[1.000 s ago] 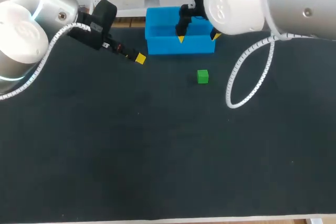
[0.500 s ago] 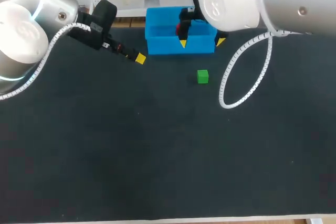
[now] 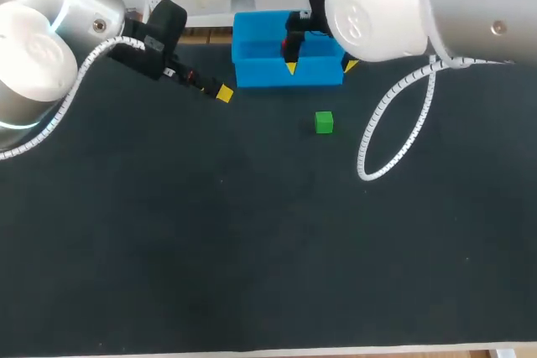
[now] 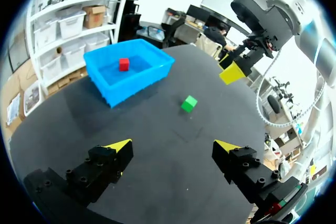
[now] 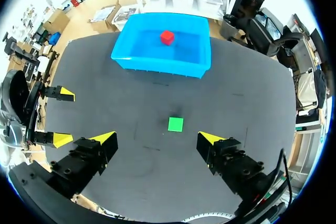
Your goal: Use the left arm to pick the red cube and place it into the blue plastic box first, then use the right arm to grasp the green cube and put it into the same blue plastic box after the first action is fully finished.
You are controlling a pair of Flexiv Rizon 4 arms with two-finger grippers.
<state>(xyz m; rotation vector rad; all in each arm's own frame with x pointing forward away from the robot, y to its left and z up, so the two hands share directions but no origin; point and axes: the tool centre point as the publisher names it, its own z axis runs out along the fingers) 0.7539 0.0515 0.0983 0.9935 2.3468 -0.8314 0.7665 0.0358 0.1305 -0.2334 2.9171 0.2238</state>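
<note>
Red cube (image 5: 167, 37) sits inside the blue plastic box (image 5: 157, 64), on its floor, towards the far wall and touching no wall. The box stands at the far edge of the black table (image 3: 252, 249).

Green cube (image 3: 324, 122) is on the table, just in front of the box's front wall, apart from it and resting flat.

My left gripper (image 4: 173, 146) is open, its fingers are spread wide and there's nothing between them. In the head view it's off to the left of the box, over the table, and near the box's left end without touching it. From its wrist view, the box and green cube are both well ahead of the fingers.

My right gripper (image 5: 157, 138) is open too, with wide-spread fingers and nothing held. It hangs above the table. In the head view its left yellow tip overlaps the box's front wall and the right one is just past the box's right end, with the green cube just on the near side of them. In the right wrist view the green cube is ahead of the gap between my fingers, clear of both, with the box further ahead.
</note>
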